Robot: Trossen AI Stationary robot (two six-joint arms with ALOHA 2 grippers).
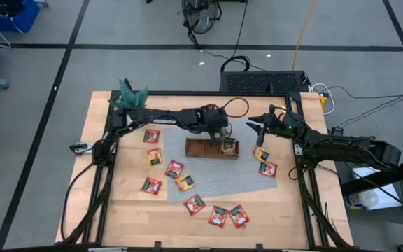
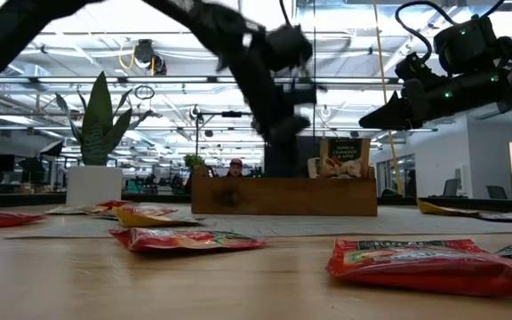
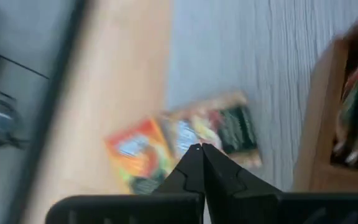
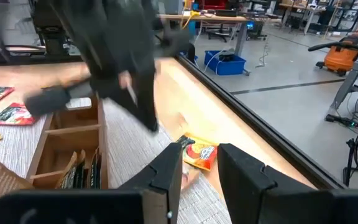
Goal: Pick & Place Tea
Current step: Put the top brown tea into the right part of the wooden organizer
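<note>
The left gripper is hovering over the tray, jaws clenched empty. The right gripper is waiting beside it, jaws parted, empty.

Blurred sachets and tray, edge-cropped

— What is the desk made of?
— Pale wood, smooth and matt, under a grey woven cloth mat.
— The sachets?
— Glossy, crinkled foil-like wrappers; the tray is brown wood.
</note>
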